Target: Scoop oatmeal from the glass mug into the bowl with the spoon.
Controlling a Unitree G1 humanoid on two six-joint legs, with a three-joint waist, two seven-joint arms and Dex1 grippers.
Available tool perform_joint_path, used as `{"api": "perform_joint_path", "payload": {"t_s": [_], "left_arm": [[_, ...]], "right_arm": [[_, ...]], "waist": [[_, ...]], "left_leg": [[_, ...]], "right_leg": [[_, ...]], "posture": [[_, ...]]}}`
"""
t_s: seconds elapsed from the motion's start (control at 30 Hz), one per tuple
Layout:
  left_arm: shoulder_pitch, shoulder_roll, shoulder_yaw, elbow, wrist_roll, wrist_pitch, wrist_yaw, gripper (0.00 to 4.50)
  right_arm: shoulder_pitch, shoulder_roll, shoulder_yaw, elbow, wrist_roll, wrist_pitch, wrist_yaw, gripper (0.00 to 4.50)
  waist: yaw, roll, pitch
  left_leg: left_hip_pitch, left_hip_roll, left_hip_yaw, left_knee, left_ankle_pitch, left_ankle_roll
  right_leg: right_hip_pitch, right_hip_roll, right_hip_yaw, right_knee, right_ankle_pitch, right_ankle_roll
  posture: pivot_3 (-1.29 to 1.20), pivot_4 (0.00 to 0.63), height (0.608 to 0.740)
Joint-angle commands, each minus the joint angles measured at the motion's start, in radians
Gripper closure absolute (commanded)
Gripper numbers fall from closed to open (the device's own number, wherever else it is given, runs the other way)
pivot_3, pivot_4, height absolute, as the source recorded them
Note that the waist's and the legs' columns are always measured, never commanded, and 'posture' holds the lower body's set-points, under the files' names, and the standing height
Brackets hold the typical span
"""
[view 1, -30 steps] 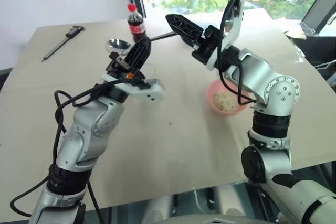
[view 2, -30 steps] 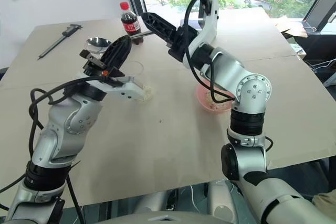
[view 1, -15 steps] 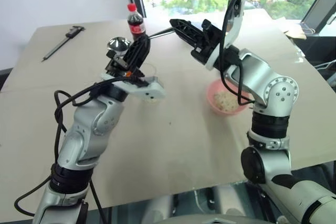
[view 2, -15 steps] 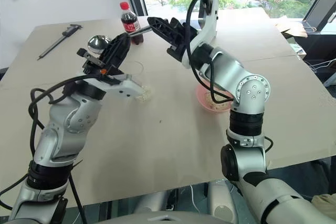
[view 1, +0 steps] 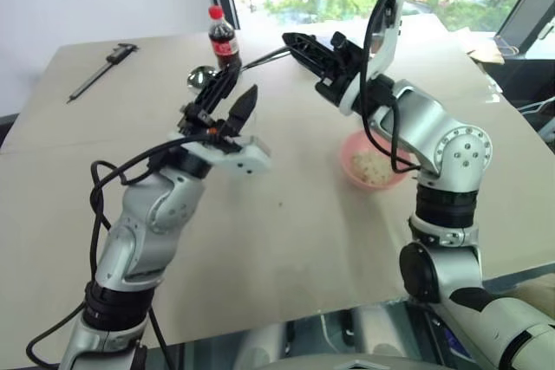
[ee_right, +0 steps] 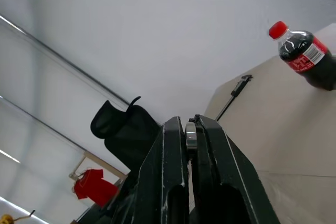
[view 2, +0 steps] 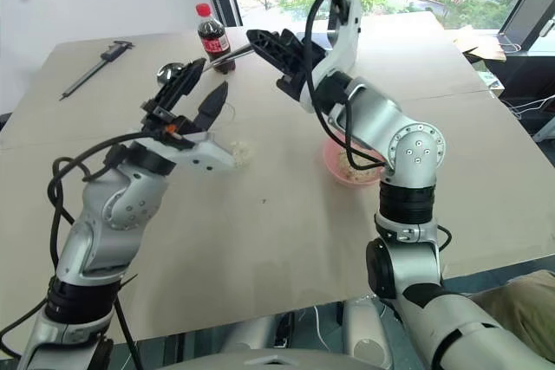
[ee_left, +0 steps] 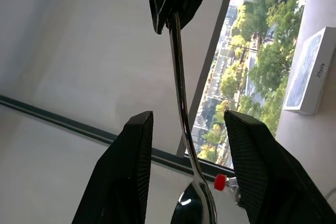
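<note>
Handed over: since a second ago your left gripper (view 2: 198, 97) has let its fingers spread apart and dropped slightly, while your right gripper (view 2: 264, 44) has pinched shut on the end of the spoon (ee_left: 179, 90) handle. Before, the left fingers were closed on the spoon near its head; now the left wrist view shows them standing clear on either side of the handle, touching nothing.

You now carry the spoon in the right gripper alone, held above the table (view 1: 286, 240), its handle reaching toward your left with the head (view 1: 200, 77) just beyond the left fingertips, near the cola bottle (view 1: 224, 36).

Below the left gripper stands the mug (view 2: 227, 110), mostly hidden by the hand, with oatmeal (view 2: 240, 153) at the bottom of it. The bowl (view 1: 351, 162) sits under your right forearm, some oatmeal already in it. A caliper (view 1: 102, 68) lies at the far left edge.

The transfer looks complete, so you likely want to back the left hand away from the mug, then bring the spoon head down into it. The grip so far out on a thin handle may let the spoon swivel.
</note>
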Motion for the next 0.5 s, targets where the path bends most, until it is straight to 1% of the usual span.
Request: {"api": "perform_joint_path", "payload": {"t_s": [0.03,0.13,0.2,0.27,0.37,0.5], "left_arm": [[0.087,-0.028,0.097,-0.11,-0.084,-0.022,0.018,2.18],[0.142,-0.084,0.195,-0.133,-0.175,0.028,0.026,2.18],[0.184,-0.133,0.289,-0.117,-0.269,0.096,0.02,2.18],[0.22,-0.167,0.348,-0.089,-0.353,0.147,0.0,2.18],[0.251,-0.192,0.379,-0.028,-0.492,0.193,-0.059,2.18],[0.273,-0.196,0.339,0.05,-0.675,0.262,-0.195,2.18]], "right_arm": [[-0.031,-0.027,-0.025,-0.001,-0.03,-0.047,0.03,4.5],[-0.035,-0.057,-0.041,0.022,-0.049,-0.056,0.048,4.5],[-0.036,-0.087,-0.056,0.039,-0.067,-0.061,0.064,4.5],[-0.037,-0.112,-0.067,0.054,-0.084,-0.065,0.078,4.5],[-0.038,-0.141,-0.078,0.07,-0.108,-0.068,0.093,4.5],[-0.048,-0.169,-0.095,0.078,-0.132,-0.074,0.1,4.5]], "waist": [[-0.002,0.0,0.0],[0.002,0.0,0.0],[0.003,0.0,0.0],[0.003,0.0,0.0],[0.003,0.0,0.0],[0.004,0.0,0.0]], "left_leg": [[0.0,0.0,0.0,0.0,0.0,0.0],[0.0,0.0,0.0,0.0,0.0,0.001],[0.0,0.0,-0.001,0.0,-0.001,0.001],[0.0,0.0,-0.001,0.0,-0.001,0.002],[0.0,0.0,0.0,0.001,-0.001,0.002],[0.0,0.0,0.0,0.001,-0.001,0.002]], "right_leg": [[0.0,0.0,0.0,0.0,0.0,0.0],[0.0,0.0,0.0,0.0,0.0,0.0],[0.0,0.0,-0.001,0.0,0.0,0.0],[0.0,0.0,-0.001,0.001,0.0,0.0],[0.0,0.0,-0.001,0.0,0.0,0.0],[0.0,0.0,-0.001,0.0,0.0,0.0]], "posture": [[0.0,0.15,0.74],[0.0,0.15,0.74],[0.0,0.15,0.74],[0.0,0.15,0.74],[0.0,0.15,0.74],[0.0,0.15,0.74]]}}
